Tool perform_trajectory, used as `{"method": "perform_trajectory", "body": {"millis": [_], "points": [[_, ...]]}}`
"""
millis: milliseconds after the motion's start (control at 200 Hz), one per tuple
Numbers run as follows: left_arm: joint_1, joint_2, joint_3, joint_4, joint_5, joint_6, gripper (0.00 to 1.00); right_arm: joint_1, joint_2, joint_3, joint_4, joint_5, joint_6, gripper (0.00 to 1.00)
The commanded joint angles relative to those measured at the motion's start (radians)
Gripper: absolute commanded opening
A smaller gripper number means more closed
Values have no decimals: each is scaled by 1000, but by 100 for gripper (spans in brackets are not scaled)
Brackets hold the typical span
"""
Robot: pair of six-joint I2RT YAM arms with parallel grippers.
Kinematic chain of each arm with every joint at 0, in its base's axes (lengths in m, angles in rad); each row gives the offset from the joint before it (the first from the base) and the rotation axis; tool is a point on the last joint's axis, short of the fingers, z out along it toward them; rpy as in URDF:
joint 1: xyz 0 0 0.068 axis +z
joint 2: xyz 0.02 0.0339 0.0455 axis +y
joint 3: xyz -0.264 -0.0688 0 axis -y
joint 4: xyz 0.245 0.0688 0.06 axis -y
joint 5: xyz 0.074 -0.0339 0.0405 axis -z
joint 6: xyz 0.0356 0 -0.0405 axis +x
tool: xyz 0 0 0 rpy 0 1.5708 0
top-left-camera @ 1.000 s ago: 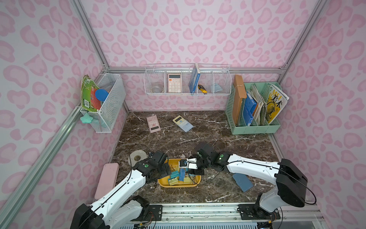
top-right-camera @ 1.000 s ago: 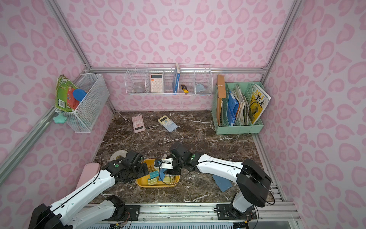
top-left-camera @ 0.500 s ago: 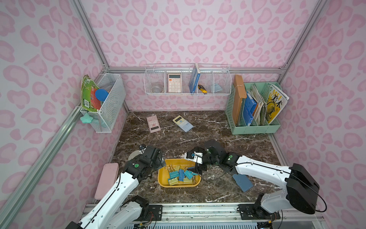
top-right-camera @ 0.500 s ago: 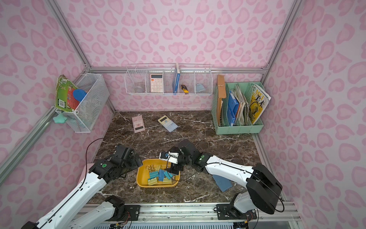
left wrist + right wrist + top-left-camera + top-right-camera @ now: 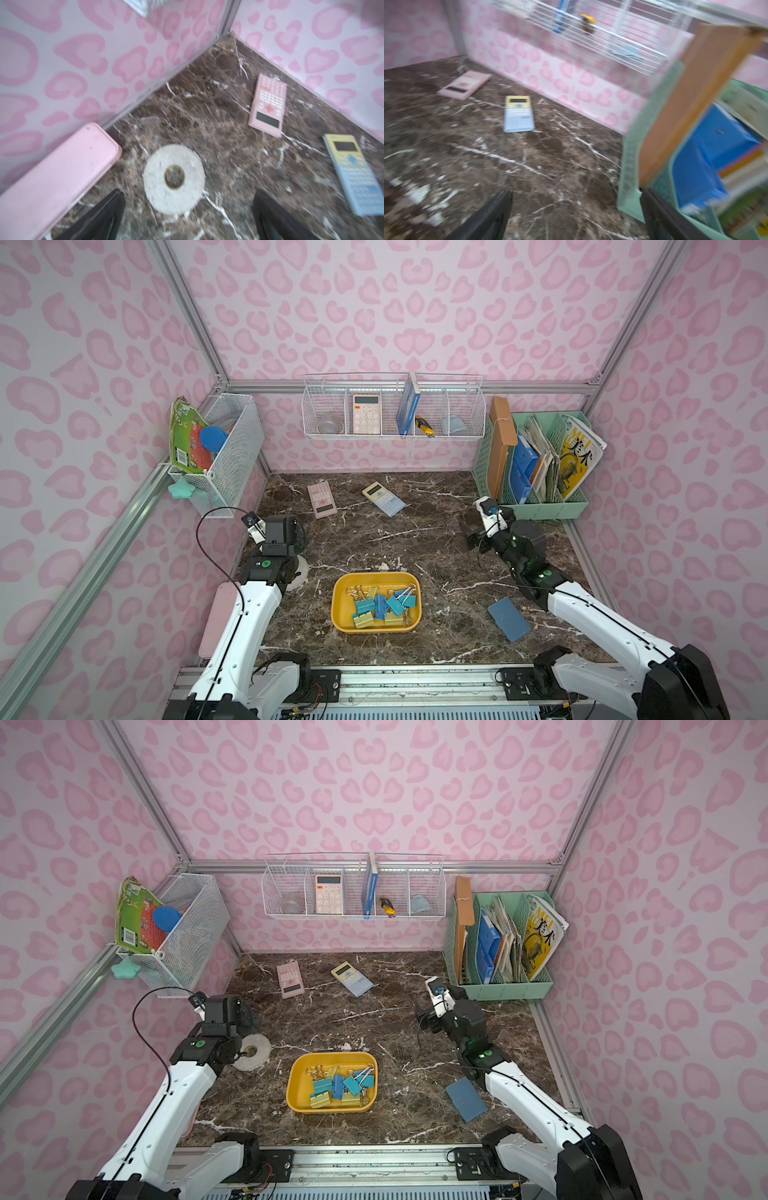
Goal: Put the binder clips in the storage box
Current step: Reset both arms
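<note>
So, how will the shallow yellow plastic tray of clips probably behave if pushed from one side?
The yellow plastic tray would probably slide rather than tip: it sits low and flat on the smooth dark marble tabletop. The small teal, blue and pale yellow binder clips lie loose in a pile, so they may shift.

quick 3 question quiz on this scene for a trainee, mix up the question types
1. True or false: all the small folded-metal binder clips in view lie inside the shallow yellow plastic storage box.
2. Which lies nearest the left gripper? A) round white tape roll; B) pale blue calculator; C) flat blue pad.
3. Fill in: the left gripper and the right gripper both stand ____ and empty.
Key: 1 true; 2 A; 3 open.
</note>
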Motion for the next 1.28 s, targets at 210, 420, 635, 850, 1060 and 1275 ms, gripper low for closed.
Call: {"method": "perform_trajectory", "body": {"millis": [210,420,635,850,1060,1275], "points": [[51,113,-184,538,47,343,99,-280,-51,-324,429,184,176,100],[52,291,-297,861,109,344,99,-298,46,-419,630,206,81,100],[50,424,-405,1151,149,379,99,-332,176,-540,937,129,68,100],[43,526,-455,1366,221,445,99,-355,397,-512,1132,102,109,99],[64,516,-424,1286,254,422,99,-366,484,-402,1017,172,157,100],[65,513,-425,1284,256,423,99,-372,490,-403,1030,180,166,100]]}}
